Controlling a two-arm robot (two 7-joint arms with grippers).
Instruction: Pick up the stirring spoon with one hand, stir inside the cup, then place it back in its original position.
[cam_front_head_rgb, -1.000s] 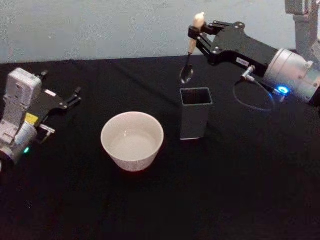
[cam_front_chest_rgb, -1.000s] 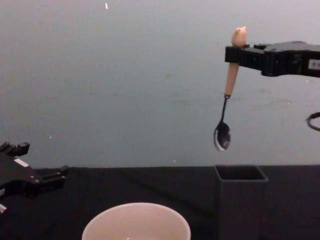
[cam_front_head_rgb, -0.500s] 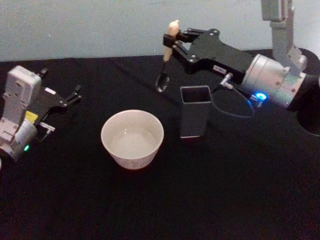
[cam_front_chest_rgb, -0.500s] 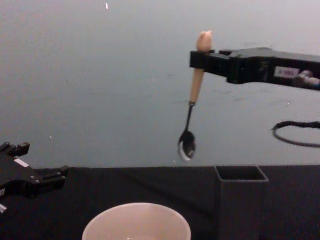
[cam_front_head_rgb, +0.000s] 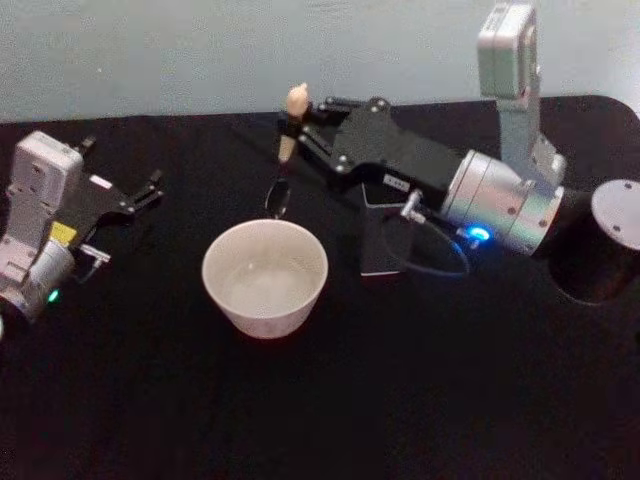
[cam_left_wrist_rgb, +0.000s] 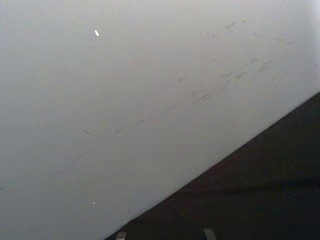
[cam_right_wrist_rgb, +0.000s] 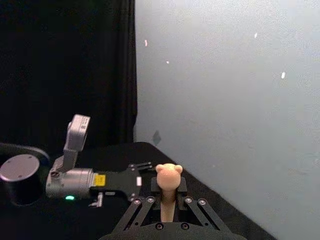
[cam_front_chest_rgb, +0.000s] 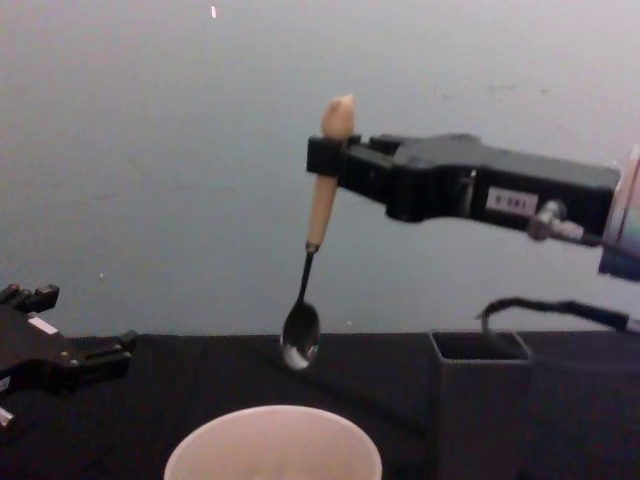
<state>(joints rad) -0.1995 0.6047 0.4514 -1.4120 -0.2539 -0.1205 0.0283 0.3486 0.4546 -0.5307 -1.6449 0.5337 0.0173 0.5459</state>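
Note:
My right gripper (cam_front_head_rgb: 293, 128) is shut on the pale beige handle of the stirring spoon (cam_front_head_rgb: 285, 150), just under its animal-head knob (cam_right_wrist_rgb: 168, 174). The spoon (cam_front_chest_rgb: 320, 210) hangs nearly upright, its dark bowl (cam_front_chest_rgb: 300, 336) a little above and behind the far rim of the cup. The cup (cam_front_head_rgb: 212, 270) is wide, pale and round, at the table's middle (cam_front_chest_rgb: 200, 450). The dark grey square holder (cam_front_chest_rgb: 480, 400) stands right of the cup, partly hidden under the right arm (cam_front_head_rgb: 378, 255). My left gripper (cam_front_head_rgb: 152, 192) rests open at the left, away from everything.
Black cloth covers the table (cam_front_head_rgb: 320, 400), with a pale wall behind. A dark cylinder with a grey top (cam_front_head_rgb: 612, 225) stands at the right edge. A black cable loop (cam_front_head_rgb: 432, 262) hangs under the right wrist beside the holder.
The right gripper has carried the spoon leftward and lower, from above the holder to just behind the cup's far rim. The left arm has not moved.

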